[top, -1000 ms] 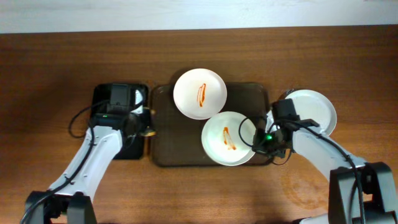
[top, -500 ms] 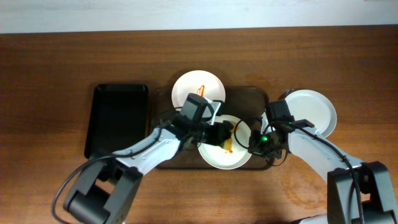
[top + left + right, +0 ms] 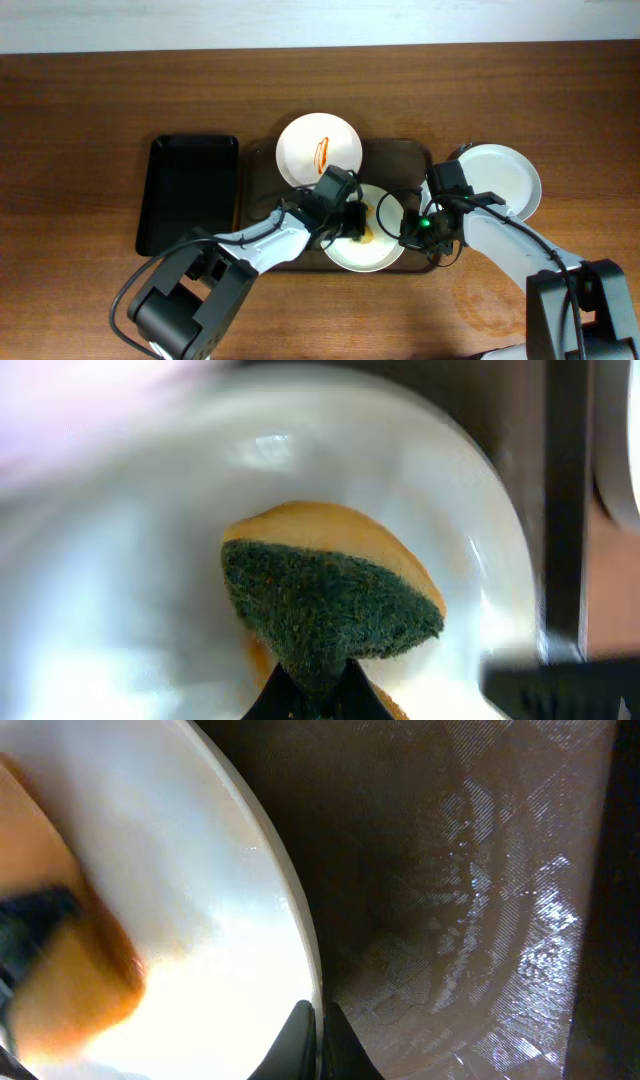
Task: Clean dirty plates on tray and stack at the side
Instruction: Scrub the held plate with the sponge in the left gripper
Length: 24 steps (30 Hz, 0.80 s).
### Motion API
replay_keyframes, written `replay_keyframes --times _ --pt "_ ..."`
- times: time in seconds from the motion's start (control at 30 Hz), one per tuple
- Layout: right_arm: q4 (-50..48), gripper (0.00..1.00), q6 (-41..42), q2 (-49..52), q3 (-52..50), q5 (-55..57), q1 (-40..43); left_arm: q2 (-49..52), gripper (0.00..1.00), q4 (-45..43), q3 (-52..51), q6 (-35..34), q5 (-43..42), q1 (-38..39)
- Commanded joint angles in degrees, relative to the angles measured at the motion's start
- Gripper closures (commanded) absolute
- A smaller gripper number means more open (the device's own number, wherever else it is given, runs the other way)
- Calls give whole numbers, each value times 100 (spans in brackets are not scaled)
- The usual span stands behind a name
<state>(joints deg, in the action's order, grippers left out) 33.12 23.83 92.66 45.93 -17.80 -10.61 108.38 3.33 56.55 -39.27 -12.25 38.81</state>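
One sponge (image 3: 330,610) on the front plate (image 3: 380,256)

A streaked plate (image 3: 319,150) lies on the tray (image 3: 400,160), a clean plate (image 3: 505,175) beside it.

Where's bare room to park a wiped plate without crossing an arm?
Free: the black tray, wood left of it and behind both trays; the far-right corner of the brown tray, between the streaked plate and the clean plate. Crowded: its near half, where the left claw scrubs the near plate with the sponge and the right claw grips its rim.
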Motion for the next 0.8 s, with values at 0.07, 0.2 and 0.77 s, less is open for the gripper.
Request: replay_keyframes --times 0.07,0.2,0.77 --pt "48 96 -37 -24 -42 160 -63 55 100 625 175 461 199 -448" --pt "48 96 -39 -24 -42 160 -63 55 100 1156 190 1969 -2754 -409" --pt "48 96 -39 -24 -39 157 -63 63 100 710 188 1744 -127 -667"
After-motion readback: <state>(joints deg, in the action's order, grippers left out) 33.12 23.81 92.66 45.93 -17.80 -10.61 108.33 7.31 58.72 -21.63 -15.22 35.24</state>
